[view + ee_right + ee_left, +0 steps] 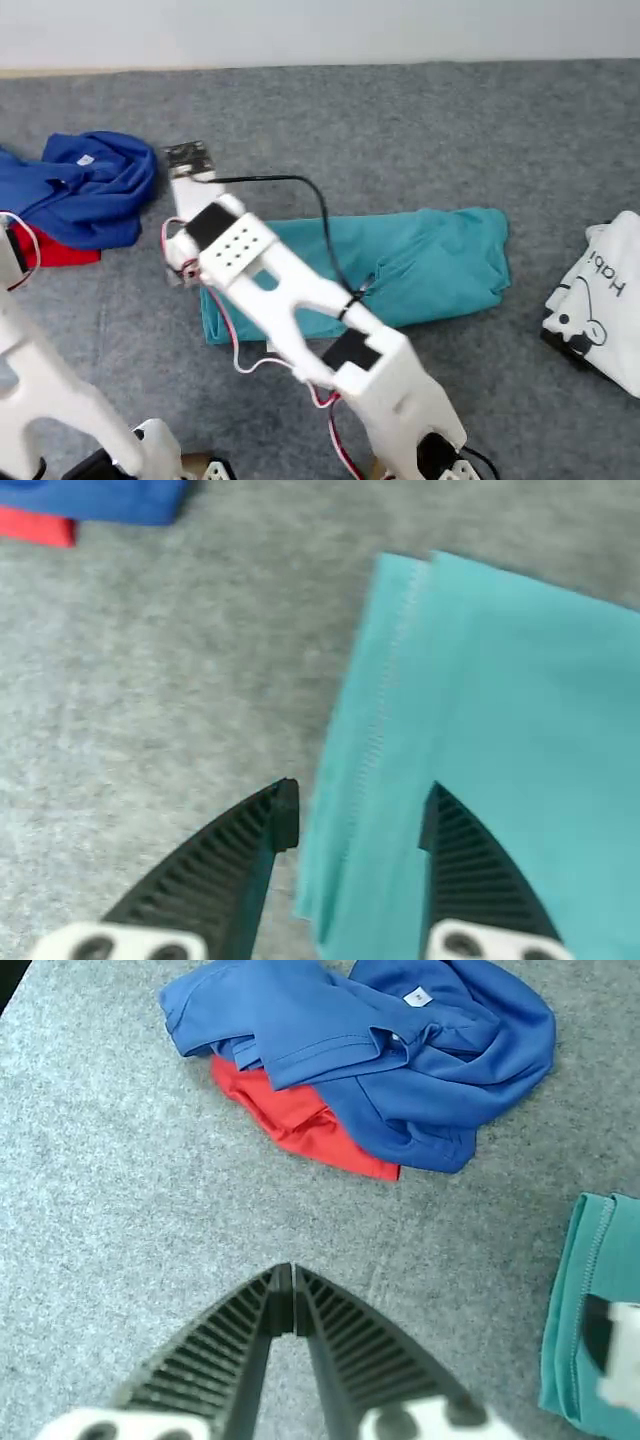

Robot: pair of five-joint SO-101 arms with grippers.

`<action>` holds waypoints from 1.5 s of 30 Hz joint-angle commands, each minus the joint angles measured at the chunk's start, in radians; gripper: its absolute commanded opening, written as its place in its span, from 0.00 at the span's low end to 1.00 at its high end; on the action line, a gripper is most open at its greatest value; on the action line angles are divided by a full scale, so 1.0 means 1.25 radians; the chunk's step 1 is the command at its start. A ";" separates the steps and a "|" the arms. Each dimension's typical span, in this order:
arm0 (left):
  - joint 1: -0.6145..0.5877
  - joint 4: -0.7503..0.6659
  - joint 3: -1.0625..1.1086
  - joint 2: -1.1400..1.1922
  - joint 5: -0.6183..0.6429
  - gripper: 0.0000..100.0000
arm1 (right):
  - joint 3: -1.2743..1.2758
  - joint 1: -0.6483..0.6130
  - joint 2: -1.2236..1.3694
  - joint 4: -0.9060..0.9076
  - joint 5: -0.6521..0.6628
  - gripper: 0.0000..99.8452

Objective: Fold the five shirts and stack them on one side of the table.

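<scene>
Nearest, the right gripper (360, 800) was seen released, its two fingers set apart over the hemmed edge of the teal shirt (500, 700). One finger was over the cloth, the other over the grey table (130, 680). Whether they touched the cloth could not be told.

The left gripper (293, 1278) was clenched on nothing, its fingers pressed together above bare table. The teal shirt was cut off at the side of that view. Farther on there, a blue shirt (400, 1060) was seen crumpled on top of a red shirt (300, 1120). A small white label (418, 997) was seen at the blue collar, its print too small to be read.

In the high view the teal shirt was shown laid out long in the middle of the table. Its end toward the blue shirt was covered by the right arm (300, 290). A white shirt (605, 300) was cut off at the picture's right edge, well apart from the blue and red ones. Black letters and a drawing were printed on it, only partly visible.
</scene>
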 commanded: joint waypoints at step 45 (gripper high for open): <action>-0.002 -0.007 0.122 -0.027 0.006 0.01 | -0.279 0.066 0.288 0.132 0.080 0.02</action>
